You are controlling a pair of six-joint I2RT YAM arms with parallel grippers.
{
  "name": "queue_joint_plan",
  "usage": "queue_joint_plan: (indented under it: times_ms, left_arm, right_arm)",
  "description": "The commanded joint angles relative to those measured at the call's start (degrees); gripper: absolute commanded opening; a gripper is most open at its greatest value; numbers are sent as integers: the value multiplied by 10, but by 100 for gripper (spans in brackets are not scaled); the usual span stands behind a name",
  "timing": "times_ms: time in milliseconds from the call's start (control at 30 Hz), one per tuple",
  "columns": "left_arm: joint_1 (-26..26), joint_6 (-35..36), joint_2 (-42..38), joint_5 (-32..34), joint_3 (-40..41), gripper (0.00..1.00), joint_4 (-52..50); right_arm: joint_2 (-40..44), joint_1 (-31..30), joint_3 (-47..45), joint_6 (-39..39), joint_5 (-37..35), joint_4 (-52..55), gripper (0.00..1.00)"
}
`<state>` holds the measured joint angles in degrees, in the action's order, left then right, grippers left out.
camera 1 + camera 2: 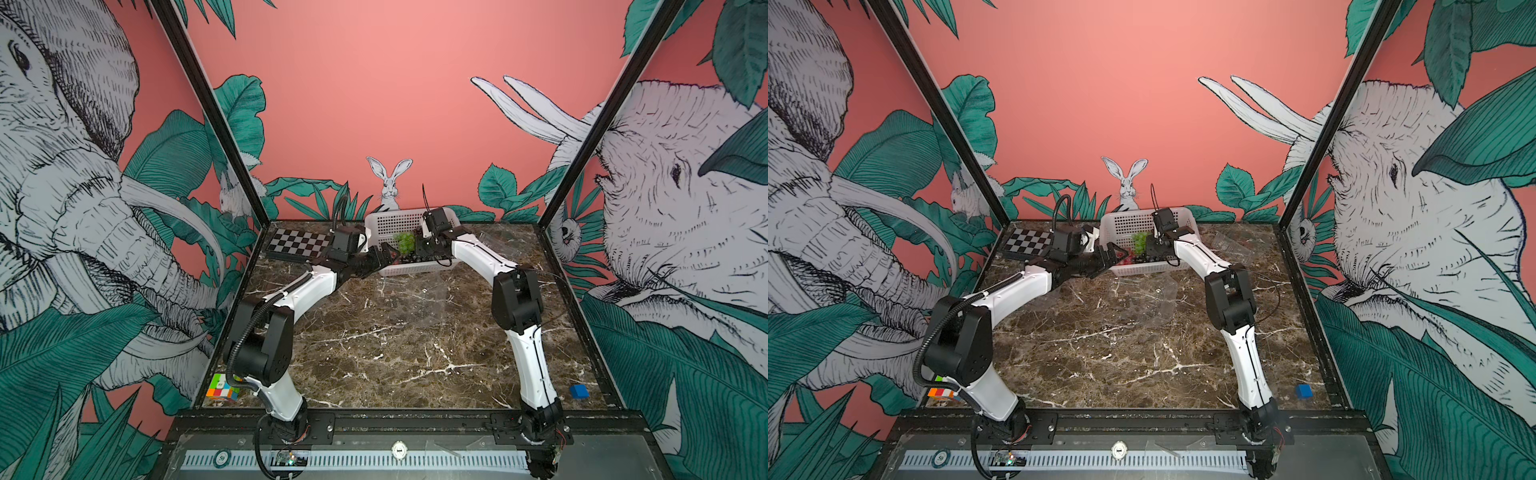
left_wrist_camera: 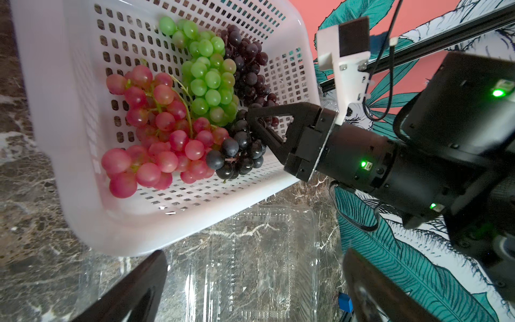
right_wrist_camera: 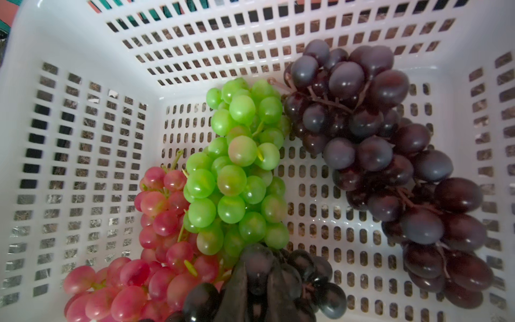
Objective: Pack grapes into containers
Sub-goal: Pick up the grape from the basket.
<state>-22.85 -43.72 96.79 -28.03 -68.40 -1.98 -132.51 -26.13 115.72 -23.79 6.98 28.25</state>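
Inside the white basket (image 3: 83, 139) lie grapes: a red bunch (image 3: 156, 251), a green bunch (image 3: 239, 167), a large dark purple bunch (image 3: 390, 156) and a small black bunch (image 3: 315, 281). My right gripper (image 3: 258, 262) reaches down into the basket and is shut on the small black bunch (image 2: 237, 156). My left gripper (image 2: 256, 290) hangs open and empty just outside the basket's near wall, above a clear container (image 2: 262, 251). In both top views this container (image 1: 415, 303) sits mid-table, and another container (image 1: 1229, 245) lies at the back right.
A checkerboard (image 1: 297, 243) lies at the back left beside the basket (image 1: 399, 220). A colour cube (image 1: 222, 388) sits at the front left corner, and a small blue block (image 1: 579, 391) at the front right. Black frame posts border the marble table.
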Motion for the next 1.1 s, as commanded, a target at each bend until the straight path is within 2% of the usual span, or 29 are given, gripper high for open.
queue_joint_plan:
  times_ms: [0,667,1067]
  left_arm:
    - [-3,1,-7,2,7,100,-1]
    - [-4,0,-35,8,13,99,-11]
    - [-4,0,-69,19,38,99,-15]
  right_arm:
    - [40,-1,-6,2,-11,-6,11]
    - [184,8,-59,-5,11,-17,10]
    - [349,-9,-235,-21,37,-50,10]
